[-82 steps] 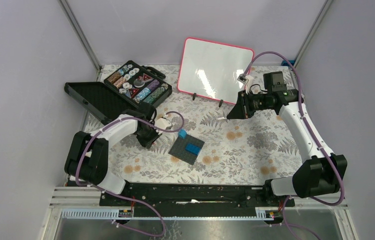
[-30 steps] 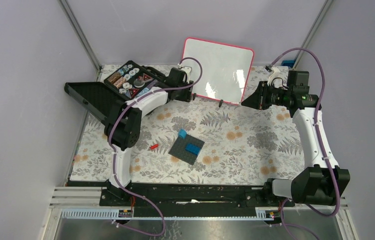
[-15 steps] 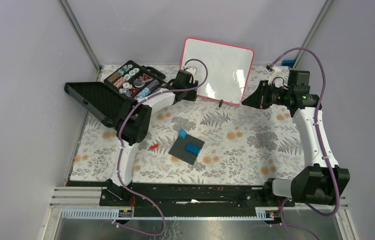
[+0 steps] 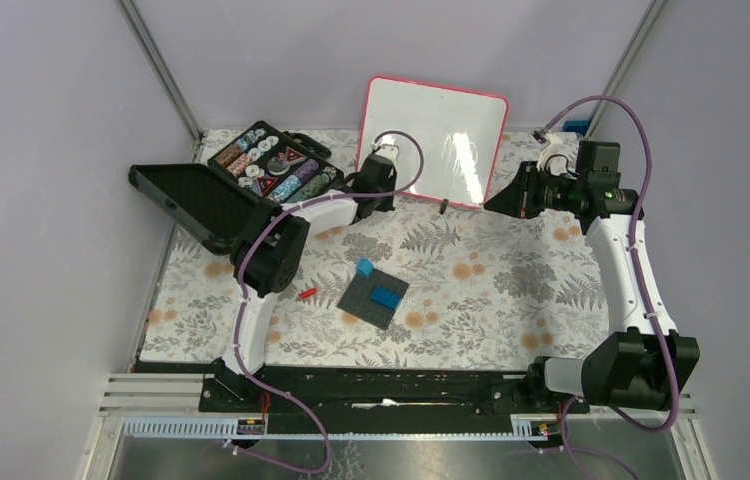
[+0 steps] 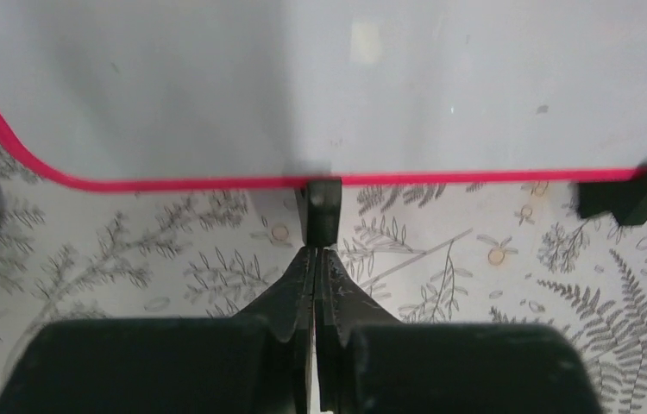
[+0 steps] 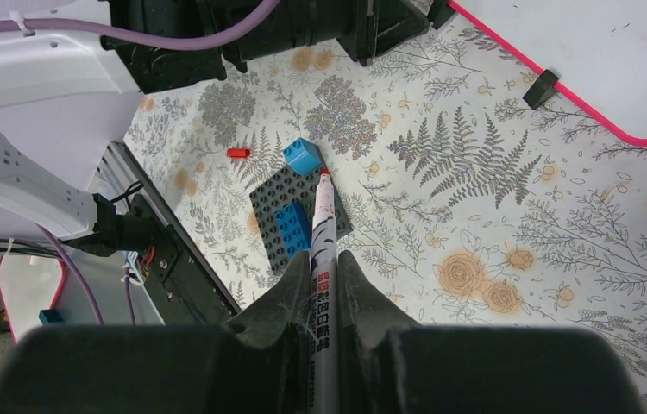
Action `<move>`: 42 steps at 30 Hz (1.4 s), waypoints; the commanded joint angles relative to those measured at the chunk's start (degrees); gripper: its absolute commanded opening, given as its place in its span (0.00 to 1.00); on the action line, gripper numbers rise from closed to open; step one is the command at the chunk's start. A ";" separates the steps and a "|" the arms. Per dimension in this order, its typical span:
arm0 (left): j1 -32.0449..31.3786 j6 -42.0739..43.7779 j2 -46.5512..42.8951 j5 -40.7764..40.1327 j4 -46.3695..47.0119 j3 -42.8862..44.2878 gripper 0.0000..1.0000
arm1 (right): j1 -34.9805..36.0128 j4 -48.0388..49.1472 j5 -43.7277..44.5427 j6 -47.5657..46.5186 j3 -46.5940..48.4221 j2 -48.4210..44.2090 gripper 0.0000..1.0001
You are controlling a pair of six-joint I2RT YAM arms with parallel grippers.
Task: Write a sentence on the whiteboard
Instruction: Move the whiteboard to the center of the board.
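Note:
The whiteboard (image 4: 434, 130) stands tilted at the back on black clip feet, with a pink-red frame and a bare white face. No sentence shows on it in any view. My left gripper (image 4: 388, 196) is low at the board's bottom edge. In the left wrist view it (image 5: 316, 252) is shut, its tips right against the left clip foot (image 5: 321, 205) below the board (image 5: 389, 86). My right gripper (image 4: 509, 196) hovers just right of the board, shut on a white marker (image 6: 318, 233) with a bare red tip. The board's corner (image 6: 596, 52) also shows in the right wrist view.
A small red cap (image 4: 307, 294) lies on the floral cloth left of a dark grey plate with blue blocks (image 4: 373, 296). An open black case of beads (image 4: 273, 164) stands at the back left, its lid (image 4: 186, 200) spread beside it. The board's second clip foot (image 5: 626, 194) is to the right.
My left arm swung from the table's left middle up to the board's bottom edge and slid right along it. The red cap appeared on the cloth. My right gripper drew back right, then stayed still.

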 commanded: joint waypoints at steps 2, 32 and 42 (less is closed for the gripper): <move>-2.47 -5.79 -4.56 -3.49 -0.59 -3.32 0.00 | -0.42 0.92 -1.77 0.67 -0.32 -1.71 0.00; -1.24 -4.45 3.39 -10.91 1.29 5.08 0.50 | -1.14 0.95 -2.47 0.69 -0.86 -2.72 0.00; -0.95 -1.42 6.41 -13.07 5.04 7.22 0.47 | -1.22 0.93 -2.60 0.59 -1.06 -2.38 0.00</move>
